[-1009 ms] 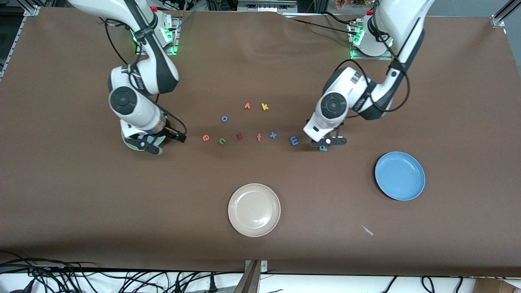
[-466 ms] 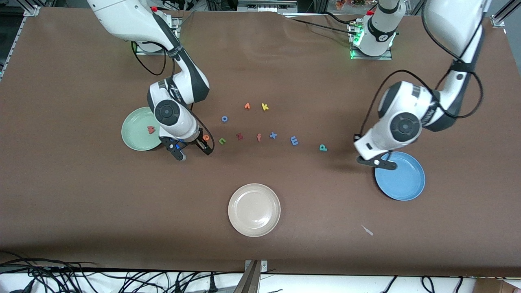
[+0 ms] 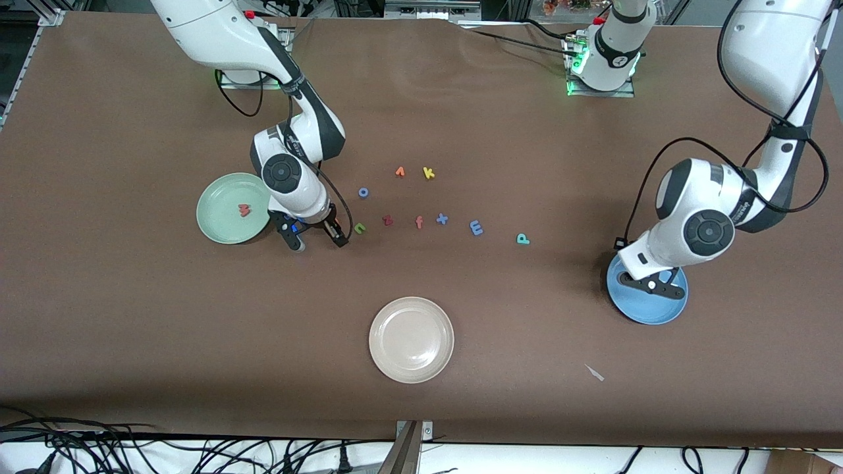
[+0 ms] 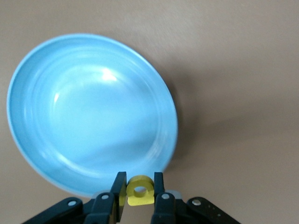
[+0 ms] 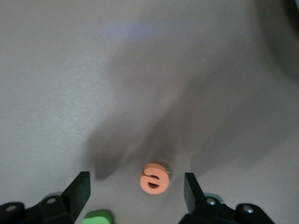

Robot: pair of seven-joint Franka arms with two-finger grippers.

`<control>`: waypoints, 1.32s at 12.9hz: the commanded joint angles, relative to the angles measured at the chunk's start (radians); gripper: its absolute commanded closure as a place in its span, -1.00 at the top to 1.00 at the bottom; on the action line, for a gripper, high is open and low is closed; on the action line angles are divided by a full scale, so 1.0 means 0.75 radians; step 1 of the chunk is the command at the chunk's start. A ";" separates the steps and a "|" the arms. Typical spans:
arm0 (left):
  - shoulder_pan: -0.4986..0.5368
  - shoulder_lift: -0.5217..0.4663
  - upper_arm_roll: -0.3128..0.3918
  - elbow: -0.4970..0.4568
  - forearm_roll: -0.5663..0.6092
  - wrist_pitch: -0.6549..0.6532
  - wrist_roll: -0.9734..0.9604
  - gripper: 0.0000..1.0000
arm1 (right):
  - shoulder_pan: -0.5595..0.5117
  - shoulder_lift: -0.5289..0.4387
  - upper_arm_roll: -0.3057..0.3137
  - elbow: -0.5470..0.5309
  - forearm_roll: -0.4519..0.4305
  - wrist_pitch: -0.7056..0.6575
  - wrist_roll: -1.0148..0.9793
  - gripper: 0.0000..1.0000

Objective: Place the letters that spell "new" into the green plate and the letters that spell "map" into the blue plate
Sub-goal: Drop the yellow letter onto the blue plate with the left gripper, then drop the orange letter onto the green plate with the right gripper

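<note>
Yellow a [image 4: 139,190] is sitting pinched in the left hand [image 4: 139,193] over the blue plate — it should drop inside. Right hand [image 5: 136,189] is straddling the orange e [image 5: 154,178] wide — closing off-centre could flick it.

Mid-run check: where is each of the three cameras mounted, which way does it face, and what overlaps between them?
Front view: high across the table, facing both arms; shows green plate, blue plate and the loose letters.
Left wrist view: looks down past the left gripper, shut on the yellow a, over the blue plate.
Right wrist view: looks down between the right gripper's open fingers at the orange e on the table.
Shared: front and left wrist both show the blue plate.
</note>
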 commanded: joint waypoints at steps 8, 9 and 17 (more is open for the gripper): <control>0.019 0.049 -0.101 0.101 -0.087 0.003 -0.168 1.00 | 0.007 -0.102 -0.016 -0.037 0.013 0.005 -0.044 -0.95; 0.021 0.045 -0.142 0.067 -0.104 0.011 -0.266 1.00 | 0.007 -0.140 -0.048 -0.033 0.011 -0.050 -0.101 -0.94; -0.056 0.013 -0.308 -0.201 -0.038 0.303 -0.783 1.00 | 0.001 -0.274 -0.455 -0.115 0.033 -0.429 -1.034 -0.92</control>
